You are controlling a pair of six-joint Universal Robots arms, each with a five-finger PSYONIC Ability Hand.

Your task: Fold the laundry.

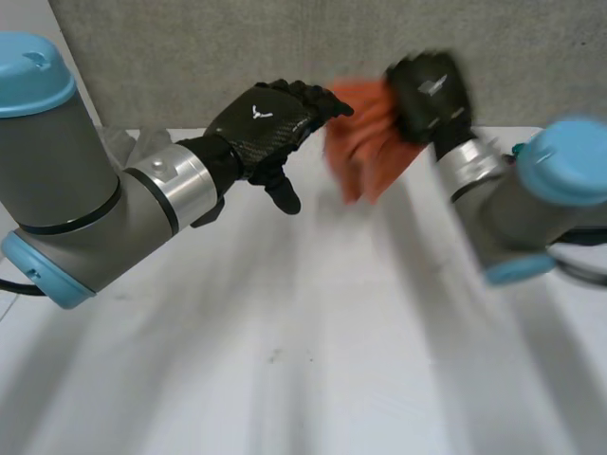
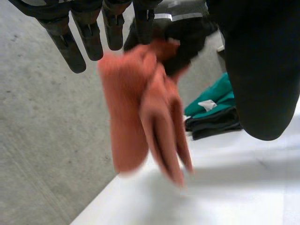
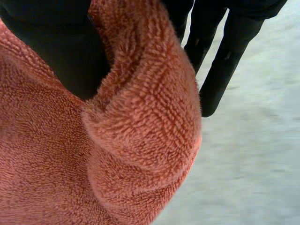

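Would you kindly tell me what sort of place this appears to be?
Likely a robotics lab bench, not a home: a white table against a plain grey wall, the right hand holding up an orange towel, and green and dark garments stacked on the table.

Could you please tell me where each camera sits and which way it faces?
Head view: behind the arms, looking down at the white table; both arms, left hand and right hand show.
Left wrist view: on the left wrist, looking past its own fingers at the orange towel the right hand holds.
Right wrist view: on the right wrist, close on the towel; its own fingers show.
All three share the towel.
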